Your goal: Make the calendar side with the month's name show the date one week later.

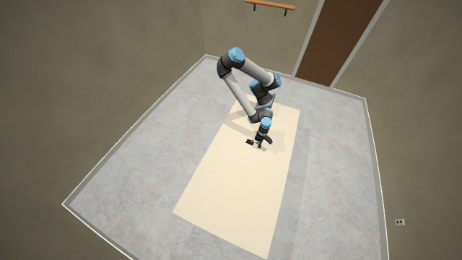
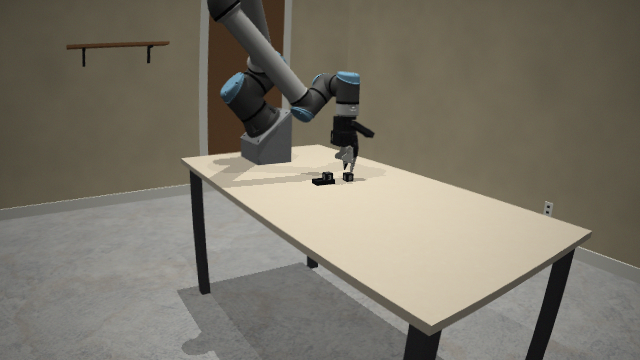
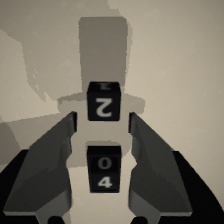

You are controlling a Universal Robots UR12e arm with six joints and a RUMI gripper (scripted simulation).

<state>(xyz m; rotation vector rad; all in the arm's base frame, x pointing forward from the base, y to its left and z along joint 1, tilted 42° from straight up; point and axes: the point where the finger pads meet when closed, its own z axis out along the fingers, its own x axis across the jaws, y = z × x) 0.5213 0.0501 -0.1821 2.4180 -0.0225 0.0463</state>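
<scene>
A black tray (image 1: 247, 141) (image 2: 317, 181) lies on the table. A black cube (image 2: 327, 176) stands at its right part in the exterior view, its digit too small to read. Another black cube (image 1: 259, 146) (image 2: 348, 177) sits on the table beside the tray, below my gripper (image 1: 258, 143) (image 2: 348, 169) (image 3: 103, 120). My gripper points down, partly open, with nothing between its jaws. In the wrist view a cube showing a 2 (image 3: 104, 106) lies beyond the fingertips and a dark block showing 0 and 4 (image 3: 104, 169) appears lower down; I cannot match them surely to the top and exterior views. The month name is unreadable.
The pale table (image 1: 231, 195) (image 2: 400, 235) carries everything. The arm's grey base (image 2: 267, 145) stands at its back end. The gripper's shadow (image 3: 102, 50) falls across the table in the wrist view.
</scene>
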